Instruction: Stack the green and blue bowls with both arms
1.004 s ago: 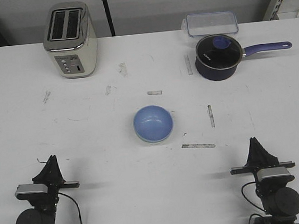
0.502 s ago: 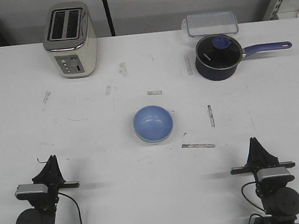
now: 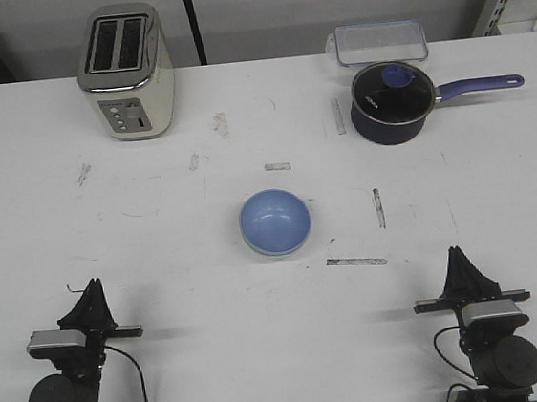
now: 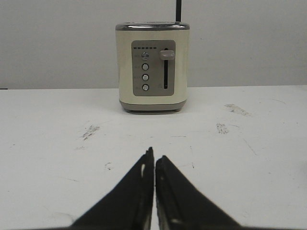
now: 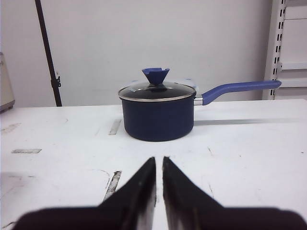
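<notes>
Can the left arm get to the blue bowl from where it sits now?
Probably yes. The blue bowl sits mid-table with only bare table between it and the left gripper. The toaster stands well behind, out of the path. The gripper looks shut and would need opening.

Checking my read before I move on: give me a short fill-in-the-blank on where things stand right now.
1. The blue bowl sits nested inside the ____ bowl, of which only a thin rim shows.
2. The lid on the saucepan has a ____ knob.
3. The left gripper points at the ____ across the table.
4. The fingers of the right gripper hold ____.

Missing words: green; blue; toaster; nothing
</notes>
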You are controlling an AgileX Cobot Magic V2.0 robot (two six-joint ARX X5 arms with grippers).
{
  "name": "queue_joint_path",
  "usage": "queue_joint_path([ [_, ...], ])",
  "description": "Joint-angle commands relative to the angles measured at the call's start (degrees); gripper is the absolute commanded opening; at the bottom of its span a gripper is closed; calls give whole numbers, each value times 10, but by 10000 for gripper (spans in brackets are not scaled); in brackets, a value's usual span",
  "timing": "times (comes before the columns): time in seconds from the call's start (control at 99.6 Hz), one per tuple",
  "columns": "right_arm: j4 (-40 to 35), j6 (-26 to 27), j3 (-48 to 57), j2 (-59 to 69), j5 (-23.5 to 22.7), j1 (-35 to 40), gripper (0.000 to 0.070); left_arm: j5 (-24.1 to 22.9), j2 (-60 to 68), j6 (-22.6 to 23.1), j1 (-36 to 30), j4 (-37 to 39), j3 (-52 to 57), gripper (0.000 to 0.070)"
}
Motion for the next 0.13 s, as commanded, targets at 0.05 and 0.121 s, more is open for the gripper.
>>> queue_joint_path([
  [0.05,4,6,-2,0,2,0,15,-1,-1,-1,0,7,-13,1],
  [0.121,4,5,-2,0,2,0,15,-1,-1,-1,0,7,-12,1],
])
